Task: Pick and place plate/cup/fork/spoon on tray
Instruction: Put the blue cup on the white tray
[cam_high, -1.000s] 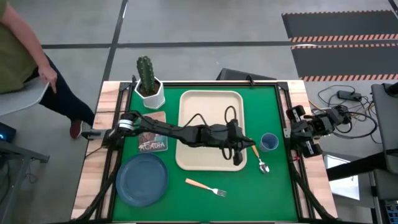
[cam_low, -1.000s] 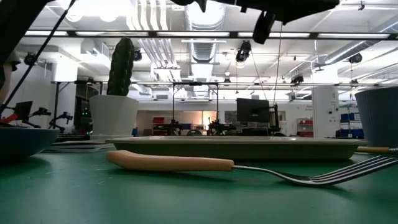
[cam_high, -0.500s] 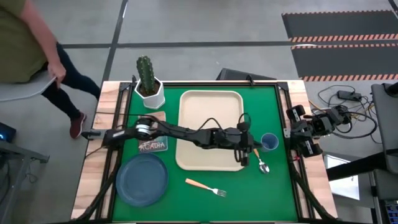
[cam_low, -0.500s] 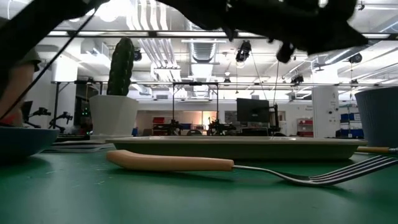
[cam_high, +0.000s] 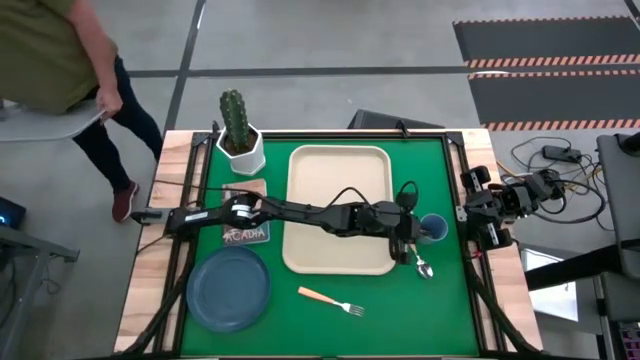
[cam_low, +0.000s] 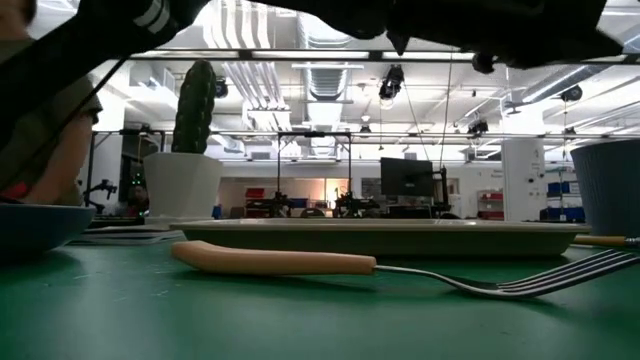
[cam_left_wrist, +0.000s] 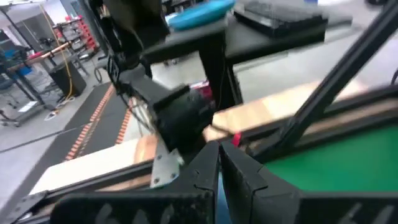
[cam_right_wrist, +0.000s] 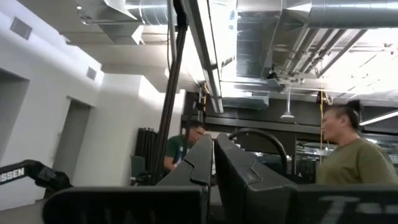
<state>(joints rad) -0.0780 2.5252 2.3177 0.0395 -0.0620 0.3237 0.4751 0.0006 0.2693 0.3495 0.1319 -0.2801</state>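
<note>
White capital letters ending in "SSEN" can be read on a dark robot arm (cam_right_wrist: 28, 174) at the lower left of the right wrist view; the start of the word is cut off by the frame edge. In the high view, a small dark card (cam_high: 245, 234) left of centre on the desk carries pale lettering that reads "ACADIA".

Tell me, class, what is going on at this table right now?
The left arm stretches across the beige tray, its shut gripper over the spoon's handle beside the blue cup. Nothing is on the tray yet: the plate and fork lie on the green mat nearer the front edge. The right gripper waits, shut, at the table's right edge. A cactus pot stands at the back, and a person is beyond the table's corner.
</note>
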